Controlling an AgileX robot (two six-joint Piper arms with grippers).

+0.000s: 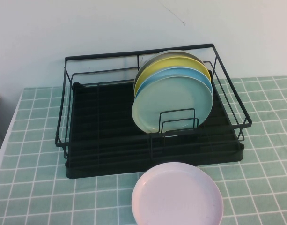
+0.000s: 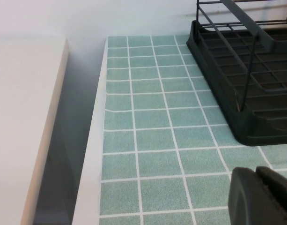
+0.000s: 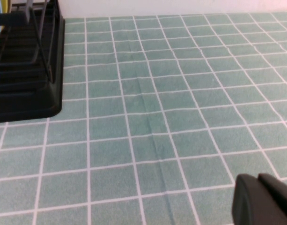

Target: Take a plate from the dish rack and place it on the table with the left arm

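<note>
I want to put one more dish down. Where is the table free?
Bare tiles of the table lie left of the pink plate, and right of the dish rack. The rack's front is crowded. The left claw, shut, and right claw hover over bare tiles.

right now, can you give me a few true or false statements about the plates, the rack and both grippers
1. The pink plate lies flat on the table. True.
2. The dish rack holds no plates. False: several stand upright in it, a mint-green plate frontmost.
3. The left gripper grips the pink plate. False: it is shut on nothing, over bare tiles beside the rack.
4. The right gripper hangs over bare tiles, away from the rack. True.
</note>
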